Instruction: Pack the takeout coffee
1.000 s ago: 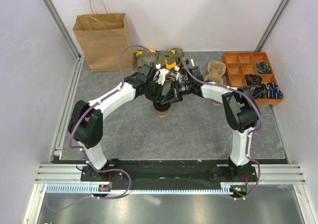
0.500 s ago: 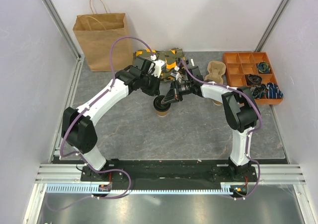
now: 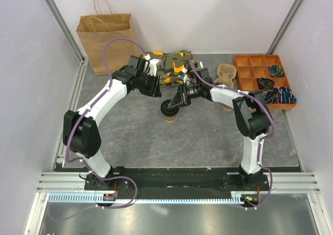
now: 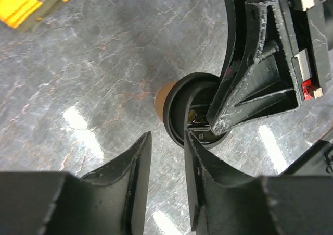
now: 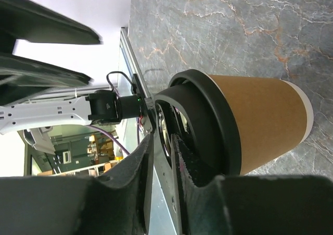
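I see the right tool (image 5: 162,141) slightly spread, tips at the black lid (image 4: 177,110) of the coffee (image 5: 260,125) on the table (image 3: 208,136) — lid marks too blurred to read. Left tool (image 4: 166,138) narrowly spread, empty, nearby.

takeout coffee (image 5: 260,123), tool (image 5: 161,141) seemingly against lid (image 5: 208,118)

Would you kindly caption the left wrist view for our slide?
Left pincer, slightly open, hovers over the small brown kraft-paper cup with round black plastic lid, with the right pincer at its lid.
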